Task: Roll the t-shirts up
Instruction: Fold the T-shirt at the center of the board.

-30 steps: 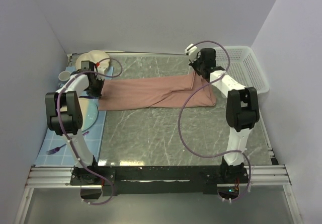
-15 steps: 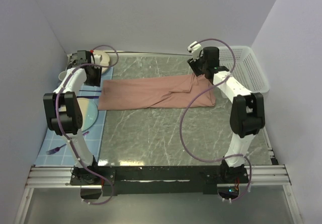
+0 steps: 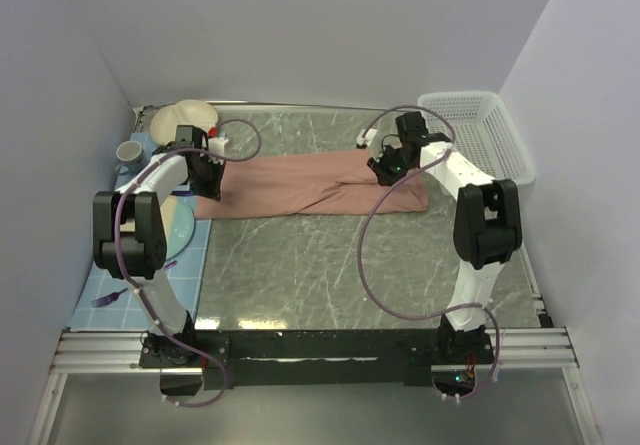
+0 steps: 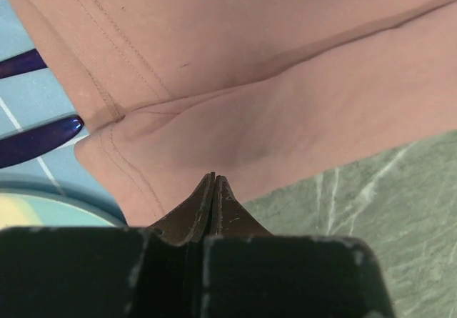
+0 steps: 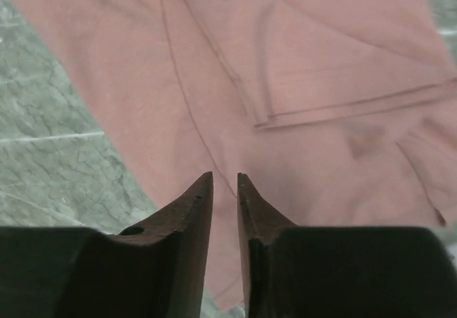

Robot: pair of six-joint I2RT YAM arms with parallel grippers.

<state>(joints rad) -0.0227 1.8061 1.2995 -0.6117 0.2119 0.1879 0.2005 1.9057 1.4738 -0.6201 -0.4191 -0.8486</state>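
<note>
Shut tight, the left claw (image 4: 214, 181) is seen with its fingers pressed together at the left end of the t-shirt (image 3: 300, 183). No cloth is visibly caught between the tips, so whether a fold is pinched cannot be told. At the right claw (image 5: 225, 182) a narrow gap is shown between the jaws, nothing is held, and the tips are poised just above the right part of the cloth.

The t-shirt is laid as 1 long folded band running left to right across the far half of the table (image 3: 300, 275), flat and not yet rolled. Its left end is draped onto the blue mat (image 3: 105, 280), close to the plate (image 3: 185, 233) and a purple utensil (image 4: 36, 138). Its right end is spread wider, with stitched hems and 1 overlapped layer seen from the right wrist.

The cloth is judged light, soft and limp. It can be expected to sag, to crease and to slide a little on the smooth top. The layers may part if only the upper 1 is taken. A hold is best taken at 1 short end, at its 2 corners, through all layers, with the stitched hem used as the firmer part. At the left end, care is called for so that the mat is not caught up with the cloth.
</note>
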